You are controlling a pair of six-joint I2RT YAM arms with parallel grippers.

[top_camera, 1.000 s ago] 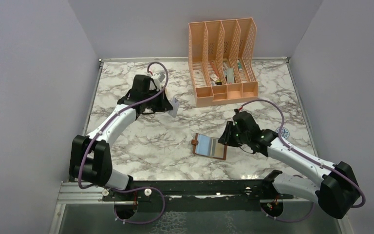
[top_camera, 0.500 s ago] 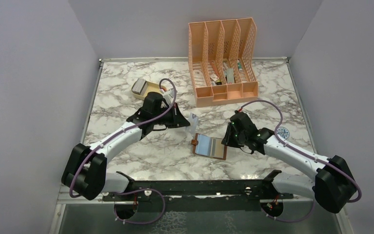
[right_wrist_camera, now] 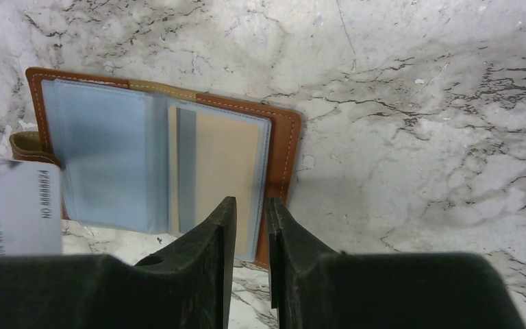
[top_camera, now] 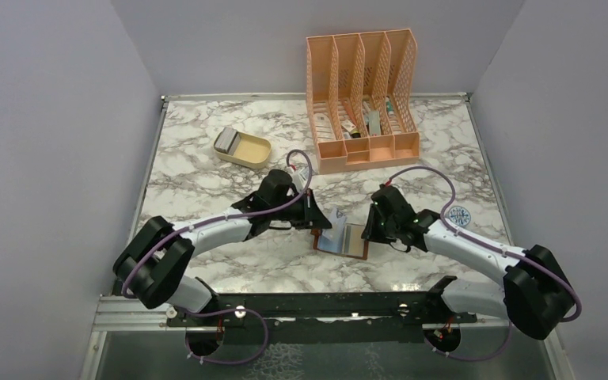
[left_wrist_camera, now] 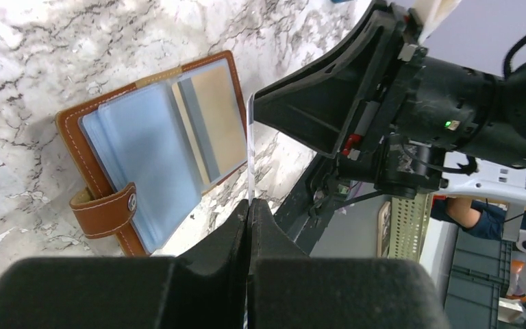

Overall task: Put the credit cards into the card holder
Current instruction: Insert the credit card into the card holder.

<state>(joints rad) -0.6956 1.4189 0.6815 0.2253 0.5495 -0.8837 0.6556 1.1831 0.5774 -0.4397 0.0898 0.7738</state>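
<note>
- left gripper (left_wrist_camera: 249, 205): fingers pressed together on a card (left_wrist_camera: 250, 140), pinched by one end. The card shows edge-on and sticks out past the fingertips, just above the wallet (left_wrist_camera: 147, 147)
- wallet lies open and flat on the table (top_camera: 206, 245), bluish pockets up, snap tab out to one side. One pocket seems to hold a tan card (right_wrist_camera: 222, 171) (looks like a stripe down it, not sure)
- right gripper (right_wrist_camera: 249, 212) is over the wallet's edge on the right arm's side, fingers a little apart with nothing seen between them. Can't tell whether it presses on the wallet or only hovers
- more cards (top_camera: 226, 141) sit in the beige tray (top_camera: 255, 152), well apart from the wallet
- handling, my guess: the card is light, stiff, slick plastic. Holding it by the end leaves most of it free to slide in, but it could pivot or slip if it snags on a pocket lip
- wallet is light and floppy, with thin shiny pockets. It will likely skid or fold when pushed, so pin it at the leather edge, clear of the pocket mouth
</note>
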